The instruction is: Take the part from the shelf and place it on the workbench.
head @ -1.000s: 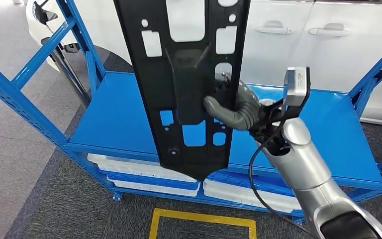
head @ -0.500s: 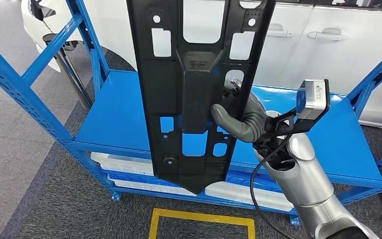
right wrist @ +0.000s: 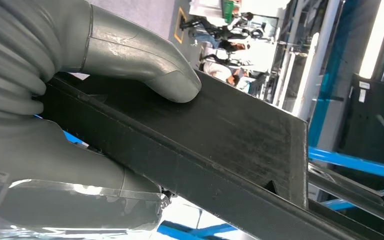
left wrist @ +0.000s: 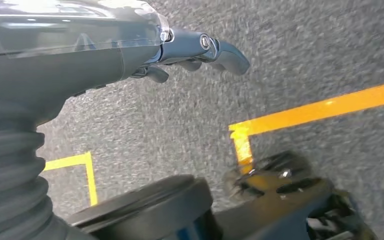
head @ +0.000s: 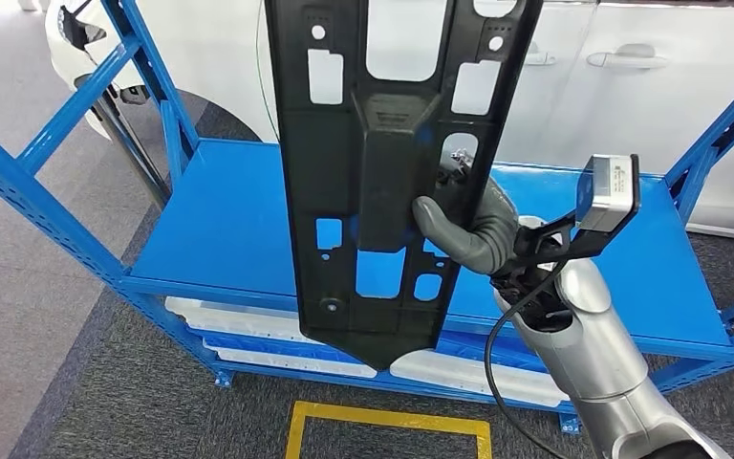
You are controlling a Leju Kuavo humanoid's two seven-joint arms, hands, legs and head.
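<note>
The part [head: 382, 182] is a long black plastic panel with several cut-outs, held upright in front of the blue shelf [head: 220, 220] and clear of its deck. My right hand [head: 466, 229] grips the panel's right edge, thumb across its front face. In the right wrist view the thumb [right wrist: 165, 75] presses on the panel [right wrist: 230, 135], with the fingers wrapped behind it. My left hand [left wrist: 195, 47] hangs over the grey carpet, fingers loosely apart and holding nothing.
A white car [head: 631, 67] stands close behind the shelf. White trays [head: 277, 335] lie on the shelf's lower level. Blue shelf posts [head: 48, 182] rise at left and right. A yellow floor marking [head: 387, 416] lies in front.
My right hand has carried the panel a little to the right, still gripping the same edge. The view itself wobbled slightly.
</note>
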